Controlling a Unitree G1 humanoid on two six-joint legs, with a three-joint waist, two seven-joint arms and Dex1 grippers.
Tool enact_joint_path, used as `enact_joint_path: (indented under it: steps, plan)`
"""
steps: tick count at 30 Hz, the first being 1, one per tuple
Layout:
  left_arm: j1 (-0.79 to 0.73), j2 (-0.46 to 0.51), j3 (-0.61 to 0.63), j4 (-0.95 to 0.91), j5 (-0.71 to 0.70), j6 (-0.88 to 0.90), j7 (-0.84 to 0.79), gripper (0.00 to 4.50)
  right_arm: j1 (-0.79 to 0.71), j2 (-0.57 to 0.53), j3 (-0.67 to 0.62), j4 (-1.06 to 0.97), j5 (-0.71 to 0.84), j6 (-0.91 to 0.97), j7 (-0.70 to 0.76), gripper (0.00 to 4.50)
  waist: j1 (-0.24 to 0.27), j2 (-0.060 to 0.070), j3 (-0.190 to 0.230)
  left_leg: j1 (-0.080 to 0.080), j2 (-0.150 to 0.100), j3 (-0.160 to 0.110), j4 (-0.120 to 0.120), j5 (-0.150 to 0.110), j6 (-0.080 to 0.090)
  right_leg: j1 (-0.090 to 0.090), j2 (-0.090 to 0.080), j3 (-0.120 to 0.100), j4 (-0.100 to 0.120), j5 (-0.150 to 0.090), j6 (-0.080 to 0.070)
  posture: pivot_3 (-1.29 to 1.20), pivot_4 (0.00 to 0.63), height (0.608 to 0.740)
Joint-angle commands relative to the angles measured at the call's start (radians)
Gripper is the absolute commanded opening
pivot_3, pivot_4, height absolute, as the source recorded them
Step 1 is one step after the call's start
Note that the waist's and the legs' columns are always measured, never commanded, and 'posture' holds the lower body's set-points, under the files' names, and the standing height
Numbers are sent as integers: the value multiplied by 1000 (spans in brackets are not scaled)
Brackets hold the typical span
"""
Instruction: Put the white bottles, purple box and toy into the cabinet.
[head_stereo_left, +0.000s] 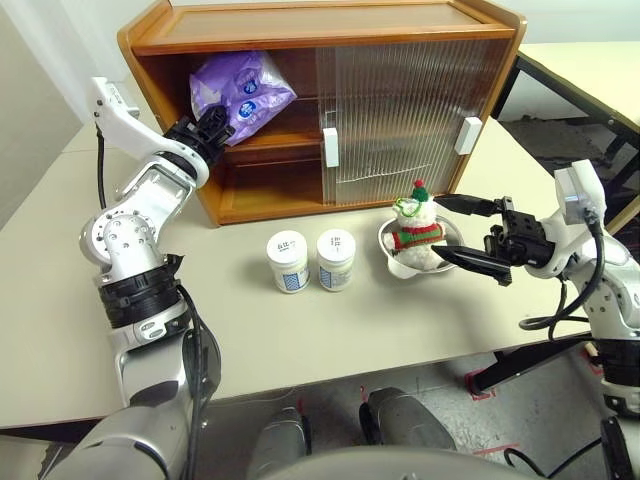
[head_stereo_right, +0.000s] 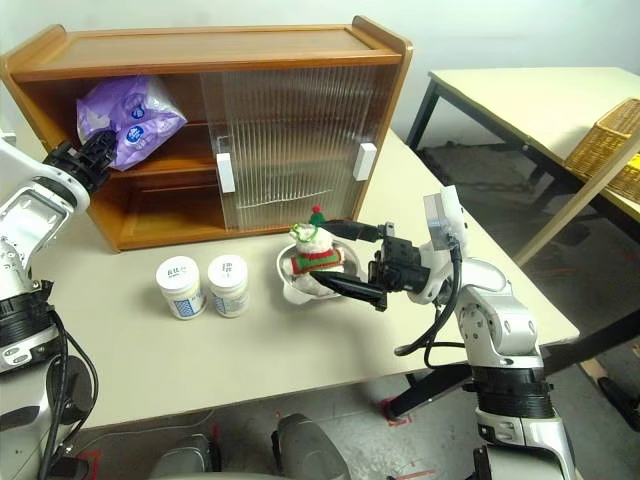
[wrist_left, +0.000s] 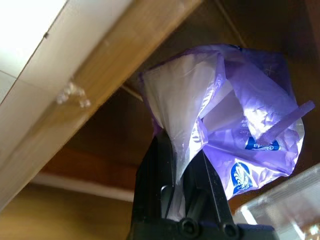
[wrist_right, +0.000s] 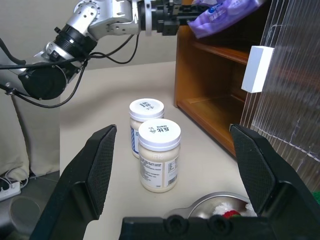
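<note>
On the table (head_stereo_left: 300, 330) stood two white bottles (head_stereo_left: 288, 261) and one bowl (head_stereo_left: 392, 240) holding the toy (head_stereo_left: 416, 225); my left tool (head_stereo_left: 210, 132), clamped on the purple box (head_stereo_left: 240, 92), held it inside the cabinet (head_stereo_left: 330, 25); my right tool (head_stereo_left: 452, 232) gaped wide.

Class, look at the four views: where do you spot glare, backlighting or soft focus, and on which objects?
Left wrist view: the purple box glows, light shining through its crinkled film, the left tool dark and soft-edged, the bright strip at the upper corner washed out. Right wrist view: the right tool looms blurred, the white bottles sharp. Left eye view: ribbed cabinet doors show pale sheen.
</note>
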Motion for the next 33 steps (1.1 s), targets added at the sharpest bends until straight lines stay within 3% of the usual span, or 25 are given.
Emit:
enact_joint_path:
  steps: [1, 7, 20, 33]
  plan:
    - [-26, -16, -11, 45, 44, -49, 4, 54, 8, 3, 4, -17, 7, 6, -9, 4500, -4, 0, 0, 0, -1, 0, 1, -1, 1, 0, 0, 1, 0, 0, 1, -289, 33, 740]
    - [-71, -30, -37, 110, 100, -100, -12, 54, 8, 6, 12, -26, 5, 7, -15, 4500, -11, -2, 2, 0, -7, -1, 8, -5, 7, 3, -2, 6, 0, -3, 6, -291, 35, 740]
    - [-87, -88, -23, 122, 66, -117, -76, 4469, 23, 3, 28, -38, 2, 8, -23, 4500, -12, -7, 5, -2, -13, -1, 11, -9, 12, 4, -7, 12, -1, -5, 12, -291, 42, 740]
    - [124, 0, 6, -141, -42, 52, -57, 4492, 6, 5, 35, -5, 0, -2, -8, 4500, -23, -7, 5, -3, -13, 2, 10, -10, 12, 3, -6, 12, -1, -7, 14, -268, 37, 740]
